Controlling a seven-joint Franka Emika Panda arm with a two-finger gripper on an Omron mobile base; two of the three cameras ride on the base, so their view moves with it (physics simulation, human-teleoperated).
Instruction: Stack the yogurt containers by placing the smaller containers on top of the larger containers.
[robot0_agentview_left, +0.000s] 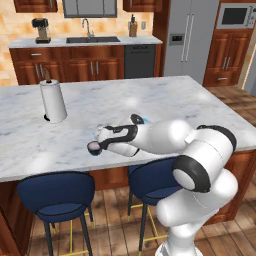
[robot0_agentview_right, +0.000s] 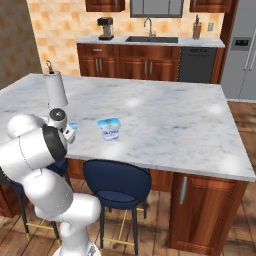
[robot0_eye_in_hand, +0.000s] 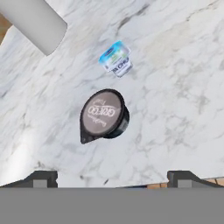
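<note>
A dark round cup (robot0_eye_in_hand: 104, 116) with a brownish printed top stands on the marble counter, straight below my gripper (robot0_eye_in_hand: 113, 177). The jaws are open, with the fingertips (robot0_eye_in_hand: 43, 177) wide apart and nothing between them, above the cup and clear of it. A tiny white cup (robot0_eye_in_hand: 116, 58) with a light-blue top stands just beyond the dark one; it also peeks out beside my arm (robot0_agentview_right: 73, 125). The larger white tub (robot0_agentview_right: 109, 128) with a light-blue lid stands apart, to the right of the arm near the counter's front edge. My arm hides the dark cup in the right base view.
A tall white paper towel roll (robot0_agentview_left: 53, 102) (robot0_agentview_right: 56, 87) (robot0_eye_in_hand: 35, 22) stands on the counter's left side, beyond the cups. Blue stools (robot0_agentview_left: 57, 192) (robot0_agentview_right: 117, 182) sit under the front edge. The marble counter (robot0_agentview_left: 175, 100) stretches wide to the right and back.
</note>
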